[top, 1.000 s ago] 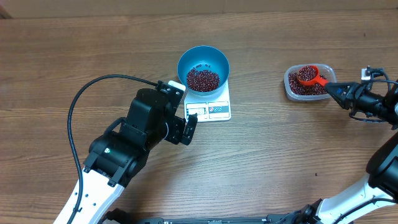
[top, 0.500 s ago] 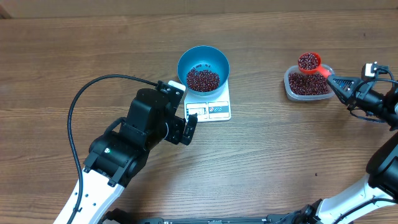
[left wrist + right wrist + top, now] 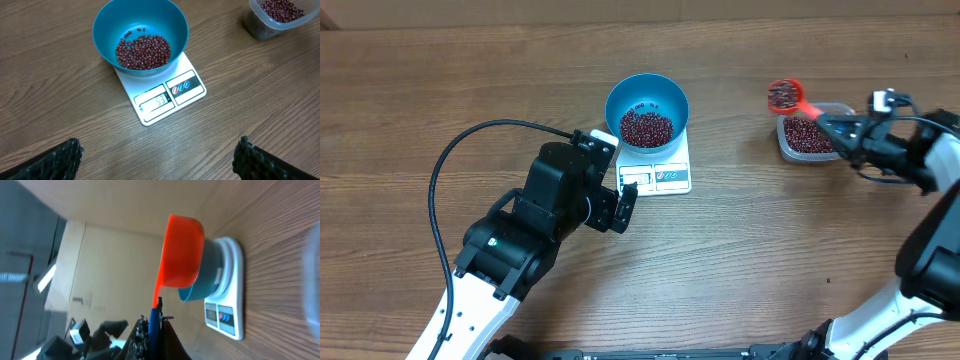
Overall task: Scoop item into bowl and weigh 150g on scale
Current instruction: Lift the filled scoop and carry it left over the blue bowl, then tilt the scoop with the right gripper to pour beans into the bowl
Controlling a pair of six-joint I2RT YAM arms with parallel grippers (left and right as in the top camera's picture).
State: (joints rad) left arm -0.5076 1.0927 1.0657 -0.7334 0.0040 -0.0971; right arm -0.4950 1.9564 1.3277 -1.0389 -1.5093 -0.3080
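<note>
While the blue bowl [image 3: 647, 100] sits on the white scale [image 3: 665, 176] at mid-table, a loose heap of red-brown beans [image 3: 647, 128] is seen in its bottom. The scale's display and label panels are left uncovered at the front.

Left gripper [image 3: 157, 162]: jaws spread wide, nothing held. It is parked just beside the scale's near-left corner, and both fingertips are framed at the lower corners of the wrist view.

Right gripper [image 3: 832, 122]: jaws closed on the handle of an orange scoop [image 3: 783, 94]. The scoop is carried in the air, filled with beans, just off the far-left corner of the clear tub [image 3: 810, 142]. It is placed between tub and bowl, nearer the tub. More beans are noted in the tub.

In the right wrist view the scoop's underside is seen in line with bowl and scale.

A black cable [image 3: 510, 122] is looped over the table [image 3: 420, 80] at left.
</note>
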